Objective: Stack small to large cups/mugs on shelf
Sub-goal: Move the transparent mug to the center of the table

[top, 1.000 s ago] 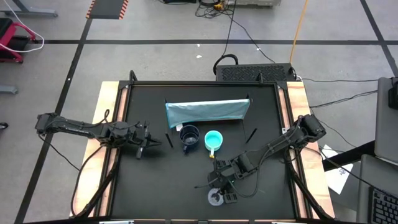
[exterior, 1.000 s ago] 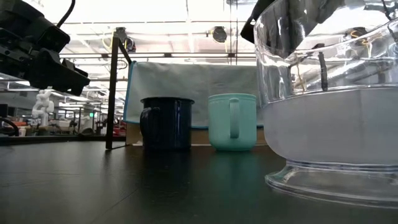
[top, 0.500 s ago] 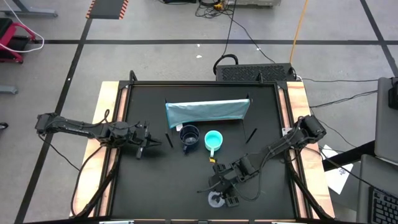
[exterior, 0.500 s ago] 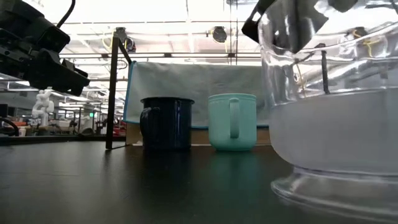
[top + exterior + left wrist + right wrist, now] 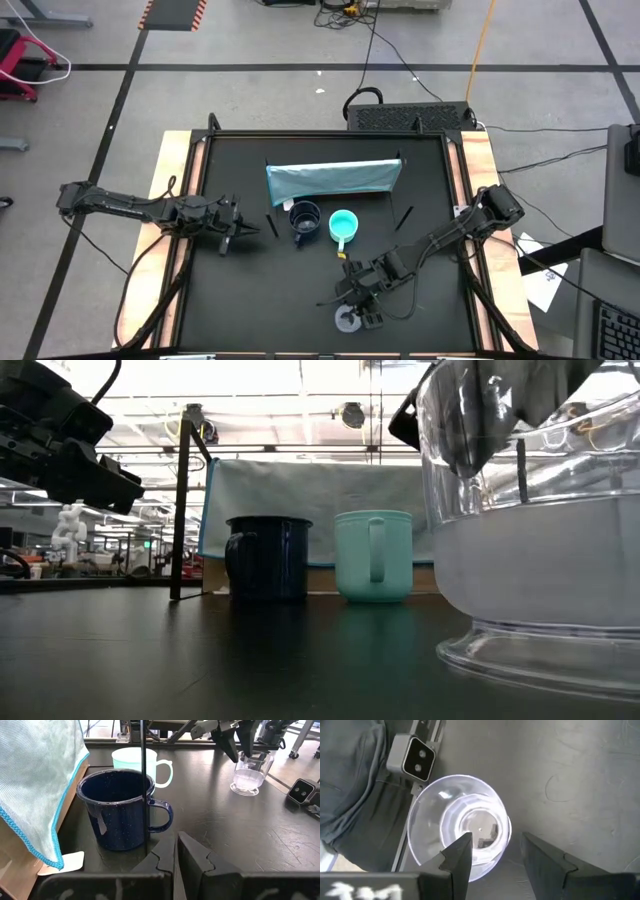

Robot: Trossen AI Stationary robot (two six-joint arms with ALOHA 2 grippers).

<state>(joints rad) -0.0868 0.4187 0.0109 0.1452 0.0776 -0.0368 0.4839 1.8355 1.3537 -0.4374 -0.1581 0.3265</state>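
Mugs unstacked: navy mug (image 5: 304,221) and turquoise mug (image 5: 343,226) beside the shelf (image 5: 333,179); right gripper (image 5: 492,857), fingers wide, straddles the clear mug's (image 5: 457,827) rim; left gripper (image 5: 176,851) waits pinched.

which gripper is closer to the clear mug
Right. The right gripper hangs open directly over the clear mug, one finger inside its rim. The left gripper waits shut across the table, beside the navy mug.

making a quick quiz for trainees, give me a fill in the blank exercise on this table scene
1. The mug nearest the blue-grey shelf panel on the left side is coloured ____.
2. The right gripper hangs over the ____ cup, one finger inside its rim.
3. The left gripper waits beside the mugs with its fingers ____.
4. The turquoise mug stands ____, its mouth facing up.

Missing words: navy; clear; shut; upright
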